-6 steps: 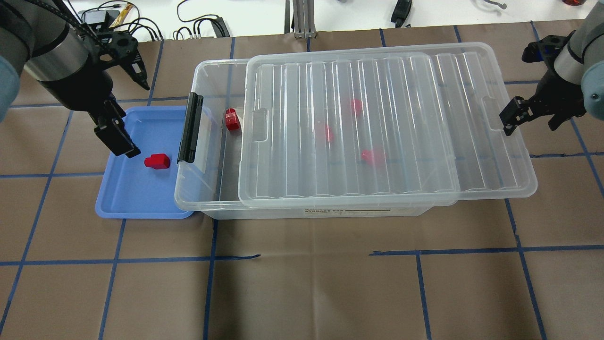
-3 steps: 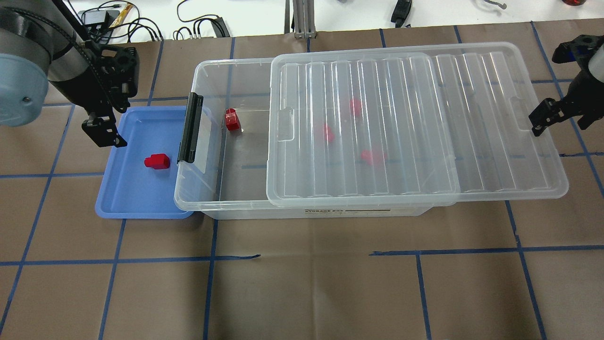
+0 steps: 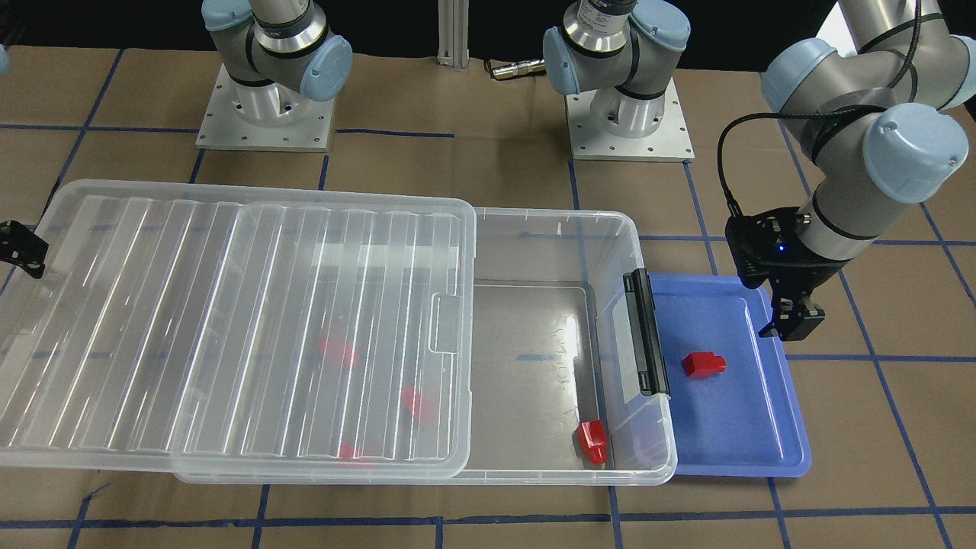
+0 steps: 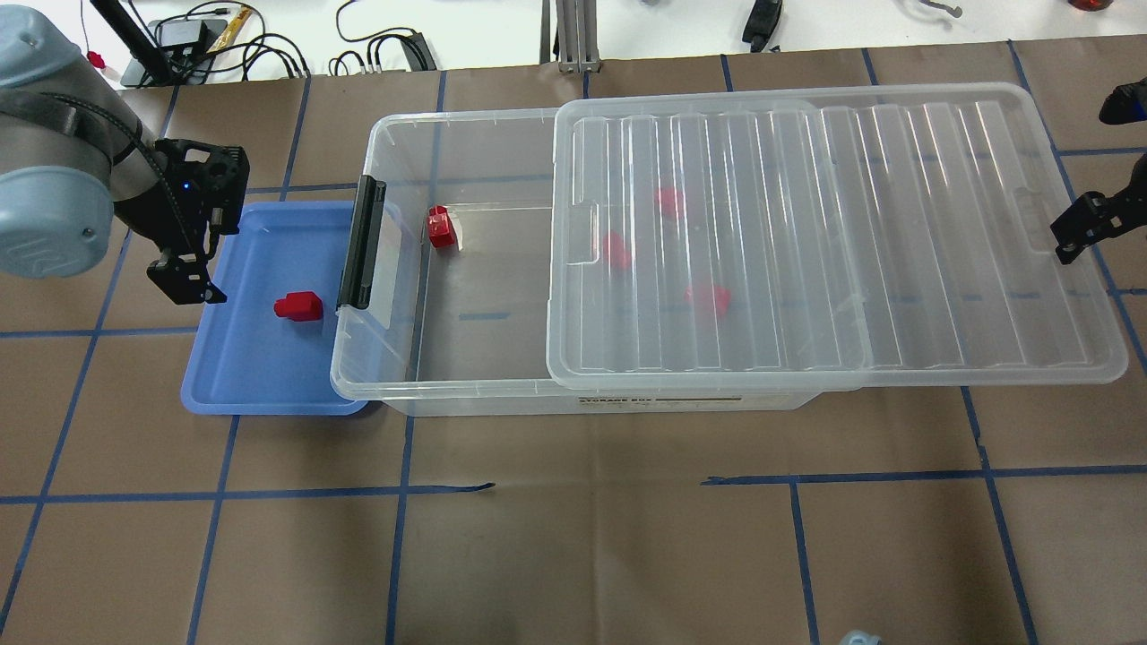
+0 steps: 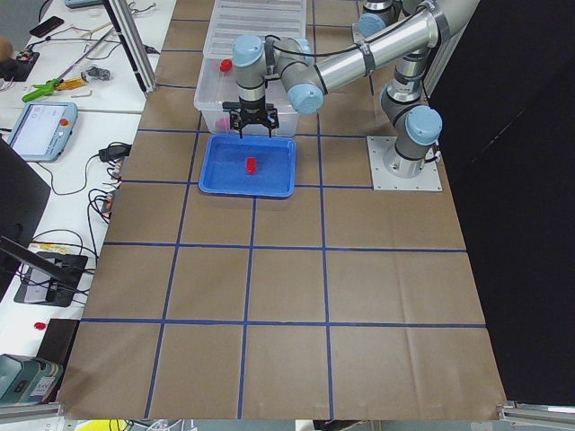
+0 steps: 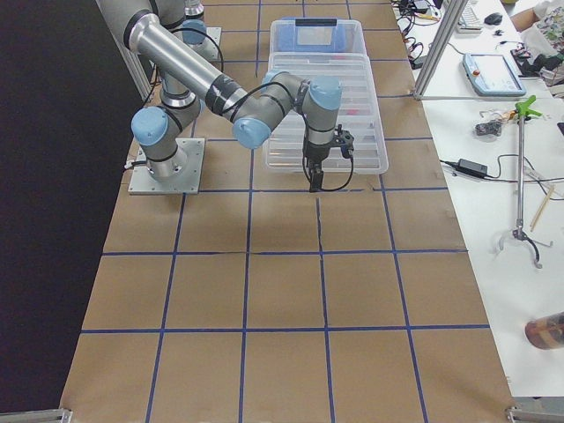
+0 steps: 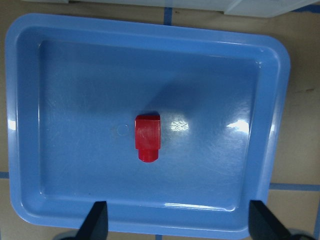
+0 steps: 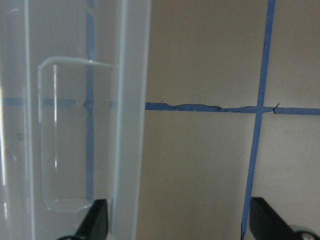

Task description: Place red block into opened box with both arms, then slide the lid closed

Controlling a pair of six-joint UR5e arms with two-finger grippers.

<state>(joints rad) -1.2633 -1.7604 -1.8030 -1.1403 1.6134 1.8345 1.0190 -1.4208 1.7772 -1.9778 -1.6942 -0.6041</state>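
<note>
Red block [image 4: 298, 306] in tray [image 4: 260, 260] (box [image 4: 484, 349] ajar)

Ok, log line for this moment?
left gripper: open over blue tray | red block: in tray, ungrasped | lid: partly off box | right gripper: open at lid end

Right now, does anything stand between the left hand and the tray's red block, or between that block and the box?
Nothing visible separates the left hand and the red block on the blue tray. Toward the box, only its end wall with the black latch intervenes; the lid leaves that end uncovered.
</note>
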